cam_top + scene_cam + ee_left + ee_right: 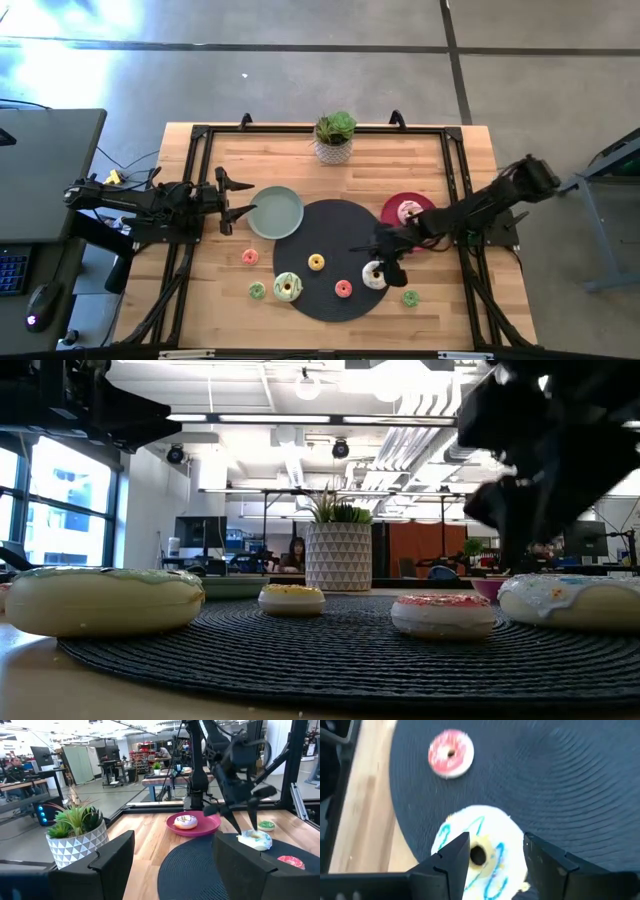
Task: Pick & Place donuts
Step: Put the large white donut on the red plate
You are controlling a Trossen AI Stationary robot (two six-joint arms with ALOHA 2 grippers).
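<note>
My right gripper [385, 263] hangs open, fingers pointing down, just over a white donut with blue squiggles [485, 865] at the right edge of the black mat [330, 230]. One finger stands over its ring beside the hole, the other at its outer rim. I see no touch. A red-frosted donut [451, 753] lies farther along the mat. A yellow one [316, 263] and a large white-green one [288, 287] also lie on the mat. Pink [250, 257] and green [257, 291] donuts rest on the wood, with another green one [410, 298] near the right gripper. My left gripper [232, 200] waits open beside the grey-green plate [275, 212].
A red plate [425, 205] carries a white donut [408, 211] just beyond the right gripper. A potted plant [334, 137] stands at the table's far edge. A black frame [200, 180] runs along the table's sides. Bare wood lies near the front edge.
</note>
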